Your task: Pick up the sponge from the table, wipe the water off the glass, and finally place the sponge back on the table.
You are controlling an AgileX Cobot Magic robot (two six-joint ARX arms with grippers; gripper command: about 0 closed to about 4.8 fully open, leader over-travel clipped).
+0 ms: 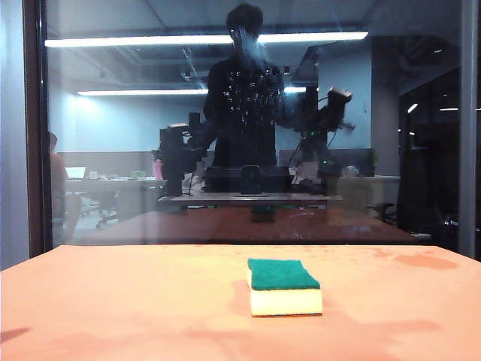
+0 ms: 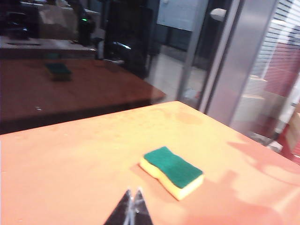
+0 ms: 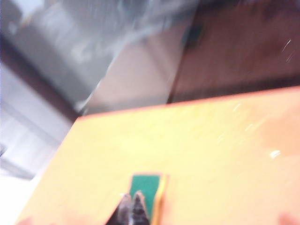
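Sponge (image 1: 285, 286) lying flat near the middle of the table (image 1: 113, 301), dark green scouring face up, pale cream foam below, untouched and well short of the glass (image 1: 113, 188). Behind it, upright along the table's far edge, the large pane mirroring a bluish office with strip lights and a dark figure; water (image 1: 252, 90) speckled across the pane as whitish droplets and thin streaks, about where the figure's head and chest reflect.

Left gripper (image 2: 132, 206) visible only as two dark tips pressed together — clenched on nothing — near the sponge (image 2: 172, 171) but apart from it. Right gripper (image 3: 131, 202) seen through heavy blur, tips likewise together and empty, just in front of the sponge (image 3: 146, 188); contact not discernible from that view. Neither gripper visible in the exterior view.

Step in hand, judging by this: the pick-up, not yet begun. To do it well — spread the jaws first, come down over the sponge's slightly waisted sides, squeeze the foam gently but firmly, then lift clear before turning the face toward the wet patch.
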